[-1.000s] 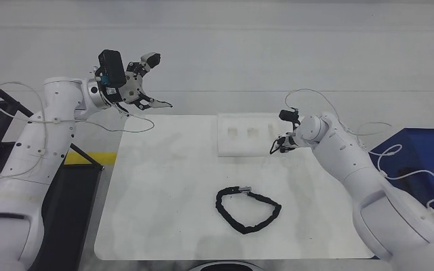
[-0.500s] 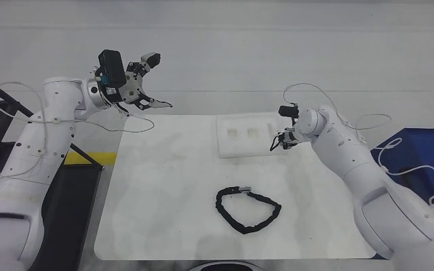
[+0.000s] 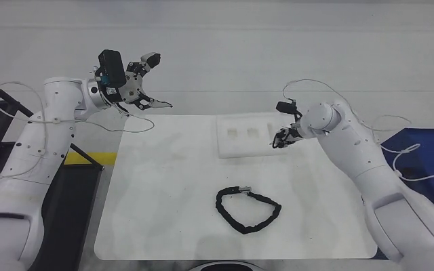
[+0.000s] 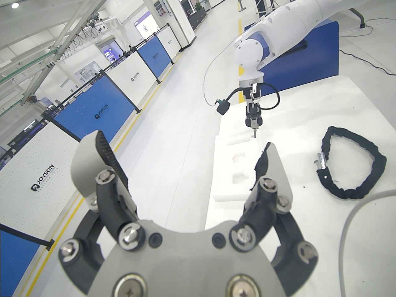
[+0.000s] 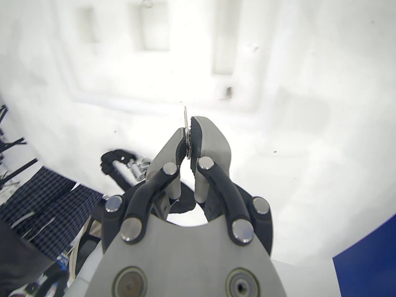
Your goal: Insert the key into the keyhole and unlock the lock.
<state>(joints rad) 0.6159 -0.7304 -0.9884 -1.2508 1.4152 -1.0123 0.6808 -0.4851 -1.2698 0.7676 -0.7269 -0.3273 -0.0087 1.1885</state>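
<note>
Edgewise, a thin silver key (image 5: 186, 116) tight between right fingers (image 5: 212, 143); left fingers (image 4: 89, 156) apart.

I see just the thin tip of the flat silver metal key (image 5: 186, 115); the rest is buried between the right gripper (image 5: 188, 128) pads. In the right wrist view the black fabric-sleeved chain lock (image 5: 107, 157) is blurred and partly behind that gripper's finger. The keyhole on its silver cylinder end (image 4: 321, 159) is too small to tell.

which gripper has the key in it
The right gripper: it is shut on the small metal key over the white foam tray's end. The left gripper is open and empty, beyond the table's far corner.
</note>
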